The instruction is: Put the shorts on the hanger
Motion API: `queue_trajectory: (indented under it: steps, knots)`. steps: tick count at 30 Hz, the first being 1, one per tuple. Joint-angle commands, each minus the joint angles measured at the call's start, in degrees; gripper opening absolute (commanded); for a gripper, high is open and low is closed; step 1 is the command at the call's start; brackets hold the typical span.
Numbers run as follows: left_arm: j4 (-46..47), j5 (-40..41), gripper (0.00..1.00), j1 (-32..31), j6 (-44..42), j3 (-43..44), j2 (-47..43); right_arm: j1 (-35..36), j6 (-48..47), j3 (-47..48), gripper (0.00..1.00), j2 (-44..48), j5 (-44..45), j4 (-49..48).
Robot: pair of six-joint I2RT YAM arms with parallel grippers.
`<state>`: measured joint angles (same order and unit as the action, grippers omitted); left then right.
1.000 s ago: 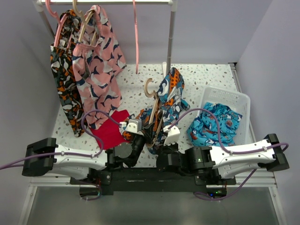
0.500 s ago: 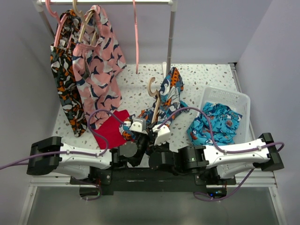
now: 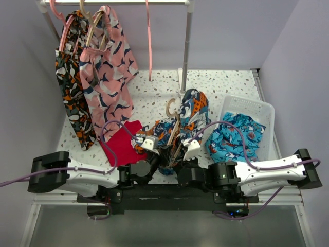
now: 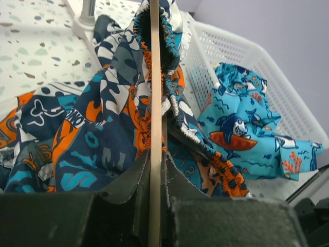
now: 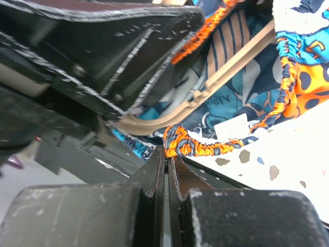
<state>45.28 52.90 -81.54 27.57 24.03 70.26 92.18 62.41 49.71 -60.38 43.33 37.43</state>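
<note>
- The right gripper (image 5: 167, 154) has its two black fingers pressed together, and the tips pinch the orange waistband (image 5: 198, 146) of the shorts (image 5: 247, 87).
- A tan hanger (image 5: 234, 63) runs slanted behind the waistband, lying against the fabric.
- A small white label (image 5: 230, 126) is on the shorts.
- The speckled table (image 5: 267, 167) shows at lower right.

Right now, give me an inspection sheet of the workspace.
Surface: speckled white table.
Job's things: shorts draped over the tan hanger, between the arms.
Clutter: white basket holding turquoise shorts; red cloth.
Grippers: left fingers shut on the hanger bar; right fingers shut on the shorts' orange waistband.
Cables: purple cables loop above both arms; one passes over the turquoise shorts.
Surroundings: rail with pink shorts, dark print shorts, pink hanger; lavender walls.
</note>
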Motion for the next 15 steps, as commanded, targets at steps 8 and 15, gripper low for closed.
queue_trajectory:
  steps: [8, 15]
  knots:
    - [4.4, -4.4, 0.17, -0.1, 8.5, -2.1, 6.8, 0.0, 6.4, -6.2, 0.0, -3.3, -3.5, -7.0]
    - [5.1, -11.8, 0.32, 3.7, 8.4, 0.1, 10.7, 0.1, 7.8, -8.8, 0.0, -1.3, -4.0, -7.6]
